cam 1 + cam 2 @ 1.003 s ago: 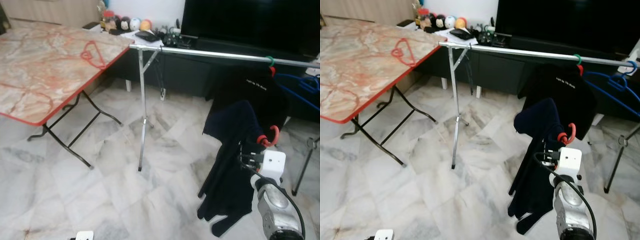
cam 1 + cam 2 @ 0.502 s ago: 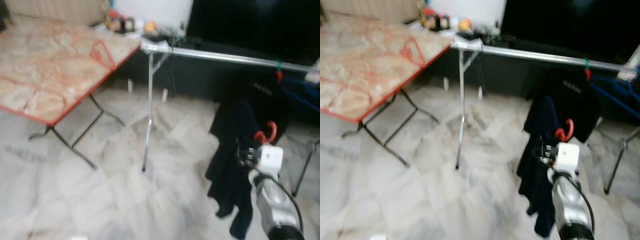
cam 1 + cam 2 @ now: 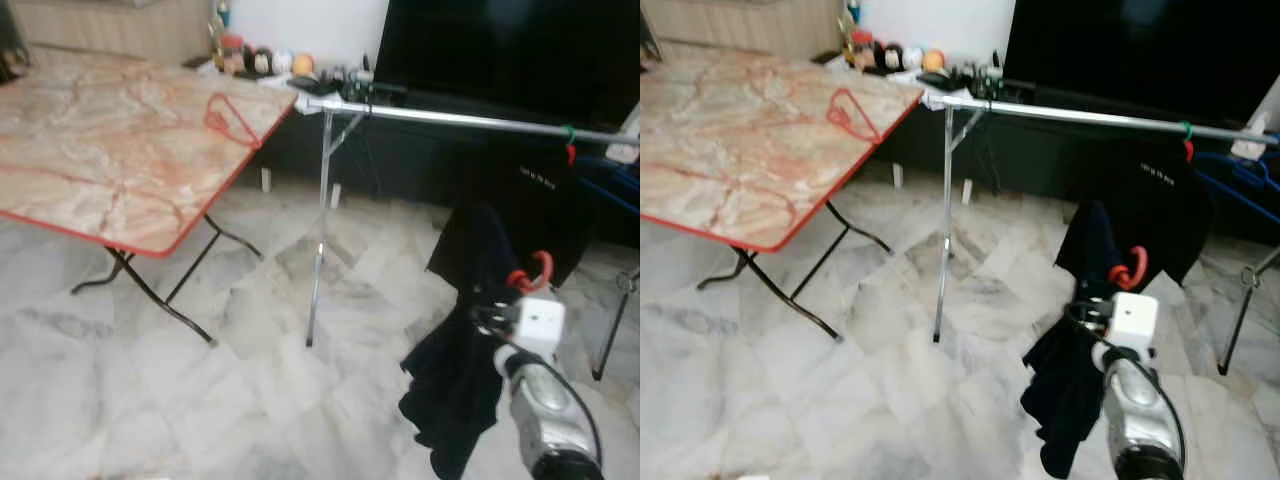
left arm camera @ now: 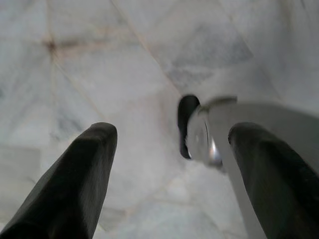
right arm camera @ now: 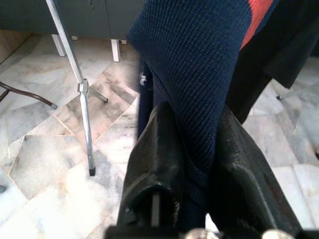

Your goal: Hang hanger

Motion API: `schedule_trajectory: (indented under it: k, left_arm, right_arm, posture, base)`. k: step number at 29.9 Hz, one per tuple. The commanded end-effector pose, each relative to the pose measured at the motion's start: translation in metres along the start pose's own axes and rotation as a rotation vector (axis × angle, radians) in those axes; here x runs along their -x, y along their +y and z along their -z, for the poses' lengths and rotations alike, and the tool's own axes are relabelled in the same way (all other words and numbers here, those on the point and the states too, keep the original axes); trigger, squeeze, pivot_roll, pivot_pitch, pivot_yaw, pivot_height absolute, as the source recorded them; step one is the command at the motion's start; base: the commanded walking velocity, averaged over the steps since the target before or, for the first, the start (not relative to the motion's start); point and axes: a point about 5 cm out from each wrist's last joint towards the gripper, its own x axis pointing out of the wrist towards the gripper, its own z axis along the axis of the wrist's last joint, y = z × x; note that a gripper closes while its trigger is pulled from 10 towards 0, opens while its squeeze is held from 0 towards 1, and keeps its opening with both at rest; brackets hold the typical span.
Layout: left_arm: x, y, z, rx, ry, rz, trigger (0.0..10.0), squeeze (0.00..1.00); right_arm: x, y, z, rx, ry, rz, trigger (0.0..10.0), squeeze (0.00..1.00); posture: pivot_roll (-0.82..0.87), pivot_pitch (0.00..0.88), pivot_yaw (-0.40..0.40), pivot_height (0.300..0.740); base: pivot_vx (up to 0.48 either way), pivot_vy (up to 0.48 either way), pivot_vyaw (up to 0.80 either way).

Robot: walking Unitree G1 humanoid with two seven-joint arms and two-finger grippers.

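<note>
My right gripper is shut on a red hanger that carries a dark navy garment. The garment drapes down over the gripper toward the floor. Only the hanger's red hook shows above my white wrist. This sits low at the right, below and in front of the silver clothes rail. A black shirt hangs on the rail from a green-and-red hook. My left gripper hangs open over the marble floor.
A folding table with a marble-pattern top stands at the left, with a red hanger lying on it. The rail's upright leg stands mid-floor. A blue hanger hangs at the rail's right end. A dark TV unit is behind.
The whole picture has shifted rightward, so the camera has turned left and is still turning. My right gripper still holds the hanger with the garment at about the same place.
</note>
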Motion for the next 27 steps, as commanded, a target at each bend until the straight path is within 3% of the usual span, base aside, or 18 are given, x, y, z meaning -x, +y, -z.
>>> schedule_trajectory:
  k: [1, 5, 10, 15, 20, 27]
  left_arm:
    - [-0.002, -0.011, -0.004, -0.012, -0.003, 0.029, 10.0, 0.0]
    - [-0.003, -0.01, -0.007, -0.024, -0.008, 0.033, 10.0, 0.0]
    - [0.0, 0.001, 0.0, -0.028, 0.012, 0.02, 10.0, 0.0]
    - [0.002, 0.004, 0.006, -0.031, 0.016, 0.013, 10.0, 0.0]
    - [0.0, -0.008, 0.003, -0.048, 0.005, 0.033, 10.0, 0.0]
    - [0.001, -0.008, 0.009, -0.052, 0.022, 0.031, 10.0, 0.0]
  right_arm:
    - [-0.005, -0.008, -0.015, -0.003, -0.056, 0.024, 10.0, 0.0]
    - [-0.006, -0.007, -0.018, -0.005, -0.064, 0.022, 10.0, 0.0]
    - [-0.003, -0.012, -0.012, -0.012, -0.053, 0.042, 10.0, 0.0]
    - [-0.003, -0.006, -0.003, 0.02, 0.003, 0.004, 10.0, 0.0]
    - [-0.004, -0.001, 0.002, 0.044, 0.07, -0.041, 10.0, 0.0]
    - [0.002, 0.0, 0.024, 0.064, 0.196, -0.067, 10.0, 0.0]
  posture:
    - [0.01, 0.0, -0.088, 0.74]
    - [0.01, 0.0, -0.082, 0.74]
    - [0.0, 0.0, -0.077, 0.74]
    - [0.0, 0.0, -0.078, 0.74]
    - [0.0, 0.0, -0.07, 0.74]
    - [0.01, 0.0, -0.073, 0.74]
  base:
    - [0.0, 0.48, 0.0]
    - [0.0, 0.48, 0.0]
    - [0.0, 0.471, 0.0]
    - [0.0, 0.0, 0.0]
    - [0.0, 0.0, 0.0]
    - [0.0, 0.0, 0.0]
